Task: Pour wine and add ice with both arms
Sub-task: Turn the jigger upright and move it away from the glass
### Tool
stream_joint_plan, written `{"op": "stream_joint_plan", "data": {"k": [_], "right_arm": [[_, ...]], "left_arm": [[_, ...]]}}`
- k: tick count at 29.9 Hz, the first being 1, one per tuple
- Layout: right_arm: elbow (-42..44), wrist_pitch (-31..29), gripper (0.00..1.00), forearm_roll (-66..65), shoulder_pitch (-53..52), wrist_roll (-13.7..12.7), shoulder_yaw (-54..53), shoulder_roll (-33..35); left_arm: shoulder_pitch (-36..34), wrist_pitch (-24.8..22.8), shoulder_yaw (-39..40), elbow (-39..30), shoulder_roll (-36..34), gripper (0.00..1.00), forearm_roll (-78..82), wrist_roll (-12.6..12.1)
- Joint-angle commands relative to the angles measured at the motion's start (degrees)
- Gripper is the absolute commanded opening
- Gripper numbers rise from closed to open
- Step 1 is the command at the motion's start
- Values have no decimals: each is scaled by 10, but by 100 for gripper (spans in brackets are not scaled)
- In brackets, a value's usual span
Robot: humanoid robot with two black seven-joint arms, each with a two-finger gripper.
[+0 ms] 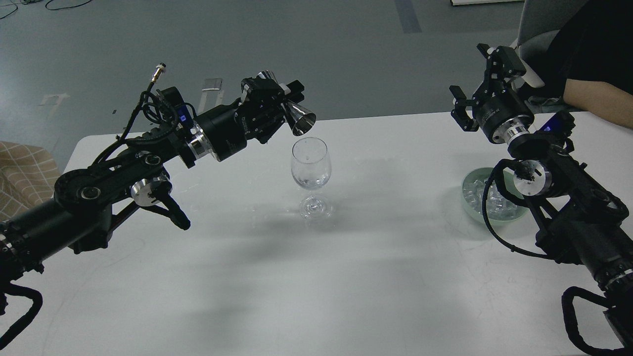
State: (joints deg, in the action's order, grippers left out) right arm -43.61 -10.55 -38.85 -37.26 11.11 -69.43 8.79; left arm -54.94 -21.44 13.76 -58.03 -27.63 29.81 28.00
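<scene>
Two black arms are seen reaching over a white table [376, 277], one from each side. The left claw [277, 106] is closed around a small metal jigger [301, 120], which is held tilted with its open mouth turned down and to the right. The jigger's mouth hangs just above and slightly left of the rim of a clear stemmed wine glass [310, 163], without touching it. The glass stands upright near the middle of the table, with its foot resting on the surface nearer than the bowl of the glass. Whether any wine is streaming from the jigger, or how much lies in the glass, cannot be told.

The right claw [482, 84] is raised at the far right, above the table's far edge, and its fingers are spread apart with nothing between them. The ice [487, 198] is heaped in a pale green bowl [470, 190] at the right side of the table. The bowl lies nearer than the right claw and below it, well apart from it, and is partly hidden by the right arm's wrist joint and a looped black cable. The glass and the bowl are well apart. A bare forearm [598, 101] is seen at the far right edge, just beyond the right claw.
</scene>
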Motion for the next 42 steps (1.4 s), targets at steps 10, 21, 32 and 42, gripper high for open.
{"op": "stream_joint_plan", "data": {"k": [10, 21, 32, 42], "right_arm": [[-1, 0, 100, 1, 0, 0, 0, 1], [-18, 4, 100, 1, 3, -3, 1, 11], [-46, 12, 100, 2, 28, -20, 1, 37], [-49, 13, 100, 1, 39, -27, 1, 37]], "left_arm": [[0, 18, 7, -1, -5, 0, -14, 0], [40, -66, 103, -1, -32, 0, -261, -75], [131, -66, 107, -72, -93, 0, -463, -183], [213, -49, 128, -107, -131, 0, -584, -217]]}}
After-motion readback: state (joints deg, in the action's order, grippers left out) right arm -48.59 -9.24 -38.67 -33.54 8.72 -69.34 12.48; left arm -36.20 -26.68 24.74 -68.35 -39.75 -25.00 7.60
